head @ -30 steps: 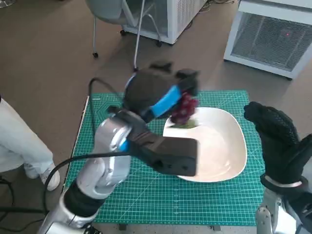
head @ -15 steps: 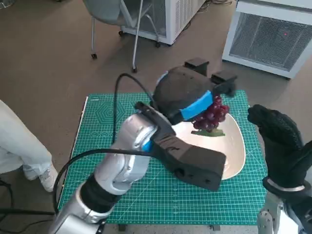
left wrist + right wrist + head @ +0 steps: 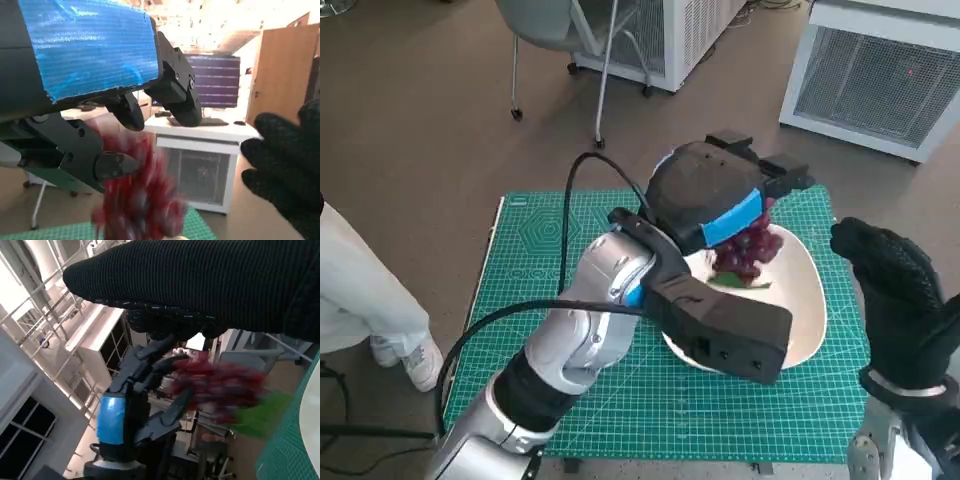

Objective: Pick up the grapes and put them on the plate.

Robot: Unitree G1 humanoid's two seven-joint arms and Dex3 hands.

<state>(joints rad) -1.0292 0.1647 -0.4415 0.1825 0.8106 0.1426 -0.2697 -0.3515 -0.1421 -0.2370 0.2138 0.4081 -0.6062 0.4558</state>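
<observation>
Over smooth white plate (image 3: 800,330), blue-taped left hand (image 3: 720,195) releases knobbly red grapes (image 3: 748,252); knit-gloved right hand (image 3: 895,300) empty, fingers apart.

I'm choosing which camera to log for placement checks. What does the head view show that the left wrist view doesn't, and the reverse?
Only the head view shows the white plate, the left forearm, and that the grapes are over the plate. Only the left wrist view shows the left hand's fingers from close behind, above the blurred red bunch, with a white unit on the floor behind. Both show the left hand releasing the grapes, and the gloved right hand beside it, holding nothing.
</observation>
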